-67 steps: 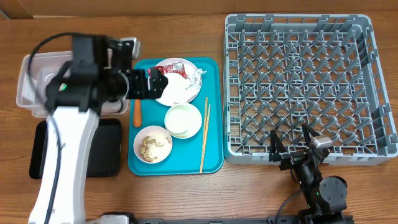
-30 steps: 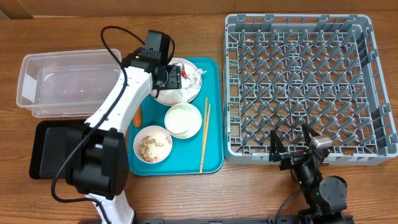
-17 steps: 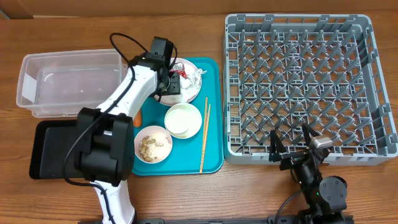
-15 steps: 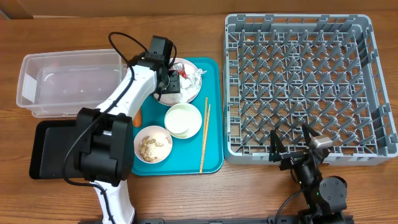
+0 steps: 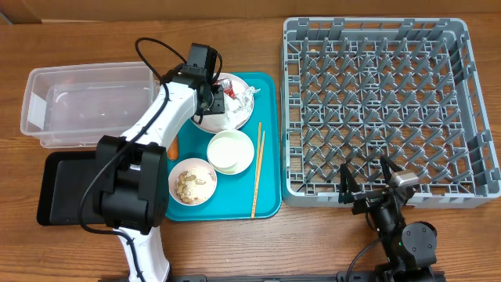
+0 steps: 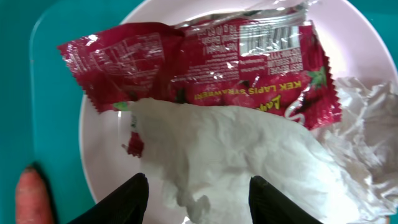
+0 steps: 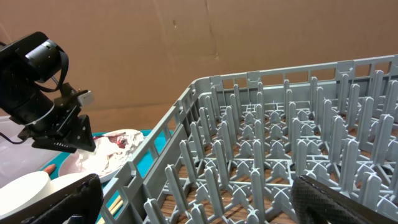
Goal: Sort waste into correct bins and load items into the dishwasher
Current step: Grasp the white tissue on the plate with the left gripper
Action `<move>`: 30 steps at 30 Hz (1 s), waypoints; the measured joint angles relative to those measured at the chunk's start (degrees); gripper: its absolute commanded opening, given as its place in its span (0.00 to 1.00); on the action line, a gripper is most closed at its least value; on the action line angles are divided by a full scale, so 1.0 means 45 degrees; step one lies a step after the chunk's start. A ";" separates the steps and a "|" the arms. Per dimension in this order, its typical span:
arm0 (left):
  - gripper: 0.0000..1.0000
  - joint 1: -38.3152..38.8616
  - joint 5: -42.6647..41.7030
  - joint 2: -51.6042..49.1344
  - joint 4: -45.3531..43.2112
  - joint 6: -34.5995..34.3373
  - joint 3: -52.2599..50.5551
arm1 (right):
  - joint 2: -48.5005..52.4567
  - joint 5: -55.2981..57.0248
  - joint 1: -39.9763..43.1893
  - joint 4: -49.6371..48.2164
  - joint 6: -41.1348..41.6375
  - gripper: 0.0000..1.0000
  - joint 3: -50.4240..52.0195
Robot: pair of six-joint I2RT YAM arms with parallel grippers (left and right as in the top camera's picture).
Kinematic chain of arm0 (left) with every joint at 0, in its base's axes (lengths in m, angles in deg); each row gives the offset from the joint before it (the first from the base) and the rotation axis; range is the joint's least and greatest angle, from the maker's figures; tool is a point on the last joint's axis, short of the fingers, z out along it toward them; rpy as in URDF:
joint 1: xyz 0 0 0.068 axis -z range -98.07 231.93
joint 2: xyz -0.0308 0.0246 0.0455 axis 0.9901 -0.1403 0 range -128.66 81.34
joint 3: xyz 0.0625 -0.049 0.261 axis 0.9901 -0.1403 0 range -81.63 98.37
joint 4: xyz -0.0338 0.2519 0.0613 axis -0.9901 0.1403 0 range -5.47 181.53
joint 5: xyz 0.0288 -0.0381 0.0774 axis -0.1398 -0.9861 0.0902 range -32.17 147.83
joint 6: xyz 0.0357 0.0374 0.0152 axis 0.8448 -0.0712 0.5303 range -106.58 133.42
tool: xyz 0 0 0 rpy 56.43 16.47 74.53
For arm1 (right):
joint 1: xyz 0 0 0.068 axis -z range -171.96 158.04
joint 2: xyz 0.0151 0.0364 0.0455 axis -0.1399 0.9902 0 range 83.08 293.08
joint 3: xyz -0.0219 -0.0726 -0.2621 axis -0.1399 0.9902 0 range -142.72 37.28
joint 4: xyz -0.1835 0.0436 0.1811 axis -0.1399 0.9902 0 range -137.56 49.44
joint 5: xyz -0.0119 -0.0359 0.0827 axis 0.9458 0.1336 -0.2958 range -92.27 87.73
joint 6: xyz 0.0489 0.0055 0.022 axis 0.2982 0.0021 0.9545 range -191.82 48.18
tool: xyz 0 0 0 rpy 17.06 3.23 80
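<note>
Left gripper (image 6: 199, 196) is down over the plate (image 6: 99, 162) at the far end of the teal tray (image 5: 266, 196). Its jaws stand apart, the left fingertip just off the left edge of the crumpled white tissue (image 6: 236, 155), the right one over it. Can't tell if the pads bite it yet; no firm pinch shows. The tissue sits directly between and under the jaws. In the wrist view its bulk runs on a diagonal, from the left fingertip toward the plate's right rim. The red-and-silver wrapper (image 6: 211, 68) lies just beyond it, long axis parallel to the line between the fingertips, and the tissue overlaps its nearer edge. So a squeeze here should catch tissue alone, though the wrapper touches it and could drag along. The carrot (image 6: 31, 193) lies off the plate on the tray, left of the left fingertip. The clear tub (image 5: 78, 110) and black tray (image 5: 63, 188) are left of the teal tray, within the left arm's reach. The right gripper (image 5: 366, 182) hangs wide open at the near edge of the dish rack (image 5: 376, 31), well apart from the plate, so the left arm is much nearer. Two bowls (image 5: 231, 151) and the chopsticks (image 5: 257, 174) are untouched on the tray.
</note>
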 measured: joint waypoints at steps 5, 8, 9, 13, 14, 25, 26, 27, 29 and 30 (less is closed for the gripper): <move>0.51 0.0000 0.0597 0.0000 -0.0029 0.0000 0.0000 | 0.0000 0.0005 0.0000 0.0000 -0.0005 1.00 0.0000; 0.48 0.0000 0.0733 0.0000 -0.0223 0.0000 0.0000 | 0.0000 0.0005 0.0005 0.0015 0.0005 1.00 0.0000; 0.48 0.0000 0.0767 0.0000 -0.0277 0.0000 0.0000 | 0.0000 0.0005 0.0005 0.0000 0.0005 1.00 0.0000; 0.39 0.0000 0.0850 0.0000 -0.0296 0.0000 0.0005 | 0.0000 0.0005 0.0005 0.0000 -0.0005 1.00 0.0000; 0.38 0.0000 0.0860 0.0000 -0.0296 -0.0005 0.0005 | 0.0000 0.0000 0.0000 0.0010 0.0005 1.00 0.0000; 0.35 0.0000 0.0908 0.0000 -0.0661 -0.0005 -0.0005 | 0.0000 0.0005 0.0000 0.0005 -0.0005 1.00 0.0000; 0.33 0.0000 0.0908 0.0000 -0.0665 -0.0005 -0.0005 | 0.0000 0.0005 0.0000 -0.0005 0.0000 1.00 0.0000; 0.32 0.0000 0.0908 0.0000 -0.0665 -0.0024 -0.0005 | 0.0000 0.0005 0.0005 0.0000 0.0000 1.00 0.0000; 0.29 0.0000 0.0908 0.0000 -0.0665 -0.0107 -0.0005 | 0.0000 0.0000 0.0005 -0.0005 0.0000 1.00 0.0000; 0.28 0.0000 0.0903 0.0000 -0.0665 -0.0170 -0.0005 | 0.0000 0.0005 0.0000 0.0000 -0.0005 1.00 0.0000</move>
